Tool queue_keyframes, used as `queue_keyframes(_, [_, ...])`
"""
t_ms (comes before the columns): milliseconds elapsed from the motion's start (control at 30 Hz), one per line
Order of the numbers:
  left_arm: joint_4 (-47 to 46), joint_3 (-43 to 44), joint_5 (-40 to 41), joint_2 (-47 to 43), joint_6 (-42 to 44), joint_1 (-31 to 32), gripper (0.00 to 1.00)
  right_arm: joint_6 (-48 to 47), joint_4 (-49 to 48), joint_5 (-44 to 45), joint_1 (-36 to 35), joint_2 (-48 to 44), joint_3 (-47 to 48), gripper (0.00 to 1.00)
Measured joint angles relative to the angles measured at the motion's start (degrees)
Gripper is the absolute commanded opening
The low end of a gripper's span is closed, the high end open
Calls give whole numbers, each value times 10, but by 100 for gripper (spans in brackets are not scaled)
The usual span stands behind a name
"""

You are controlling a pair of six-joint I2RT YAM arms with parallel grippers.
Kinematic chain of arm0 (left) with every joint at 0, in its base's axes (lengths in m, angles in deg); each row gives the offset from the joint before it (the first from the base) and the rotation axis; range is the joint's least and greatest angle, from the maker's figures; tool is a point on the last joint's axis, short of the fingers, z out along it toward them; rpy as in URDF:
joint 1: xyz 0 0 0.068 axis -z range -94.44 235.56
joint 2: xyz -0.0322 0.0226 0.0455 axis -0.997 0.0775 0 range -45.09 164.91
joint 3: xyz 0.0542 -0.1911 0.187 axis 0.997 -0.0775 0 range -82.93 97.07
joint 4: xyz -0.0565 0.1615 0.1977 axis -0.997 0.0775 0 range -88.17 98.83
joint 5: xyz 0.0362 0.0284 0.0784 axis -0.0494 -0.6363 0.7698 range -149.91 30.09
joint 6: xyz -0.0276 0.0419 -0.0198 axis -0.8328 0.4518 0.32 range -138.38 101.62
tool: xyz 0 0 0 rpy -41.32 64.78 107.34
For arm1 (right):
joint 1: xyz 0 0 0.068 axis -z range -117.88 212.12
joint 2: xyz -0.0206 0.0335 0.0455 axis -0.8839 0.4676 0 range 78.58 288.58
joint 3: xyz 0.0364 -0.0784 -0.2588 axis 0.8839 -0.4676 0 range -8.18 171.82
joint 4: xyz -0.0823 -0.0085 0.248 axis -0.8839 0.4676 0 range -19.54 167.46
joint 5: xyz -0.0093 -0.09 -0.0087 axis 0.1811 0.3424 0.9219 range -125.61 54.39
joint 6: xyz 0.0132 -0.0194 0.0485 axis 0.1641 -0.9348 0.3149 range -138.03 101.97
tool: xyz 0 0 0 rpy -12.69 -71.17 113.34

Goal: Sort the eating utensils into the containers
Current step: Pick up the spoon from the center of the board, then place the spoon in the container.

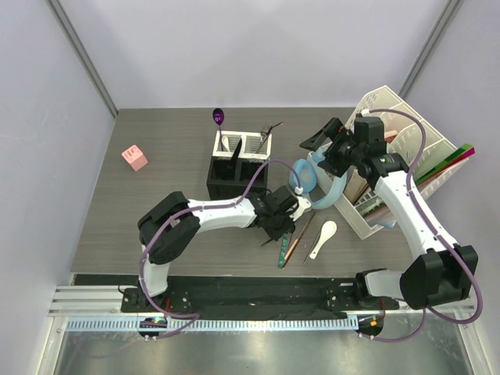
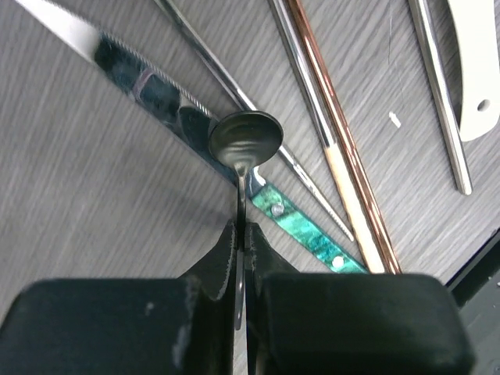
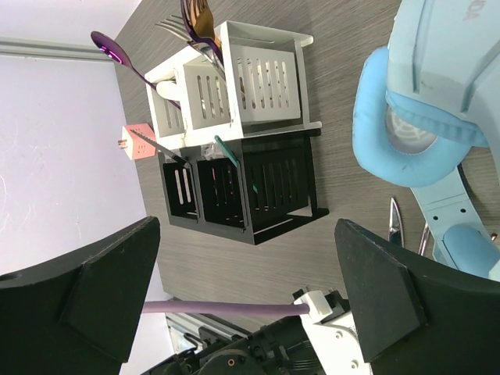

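My left pincer (image 2: 244, 234) pinches a small dark spoon (image 2: 245, 139) at mid-frame, over the green-handled knife (image 2: 305, 226). My right pincer (image 3: 246, 226) gapes wide. The lettering on the blue headphones (image 3: 422, 101), upper right, is unreadable.

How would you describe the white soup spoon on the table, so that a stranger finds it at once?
Start at the grey wood-grain table, then find the few loose utensils lying near the middle of its front edge. The white soup spoon is the rightmost of them: short, broad and white, while its neighbours are long, slim sticks and metal pieces.
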Motion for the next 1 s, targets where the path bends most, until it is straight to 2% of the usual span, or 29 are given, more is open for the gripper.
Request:
queue_keyframes(333, [19, -32, 1, -44, -33, -5, 0, 0, 0, 0, 0, -4, -8, 100])
queue_keyframes(467, [24, -52, 17, -116, -54, -14, 0, 1, 0, 0, 0, -1, -8, 100])
queue_keyframes(567, [1, -91, 43, -208, -80, -34, 0, 1, -1, 0, 0, 6, -8, 99])
queue_keyframes(767, [-22, -119, 107, -334, -140, -137, 0, 2, -1, -1, 1, 19, -8, 100])
queue_keyframes(1000, [-69, -101, 164, -350, -166, -269, 0, -1, -2, -9, 1, 60, -7, 100])
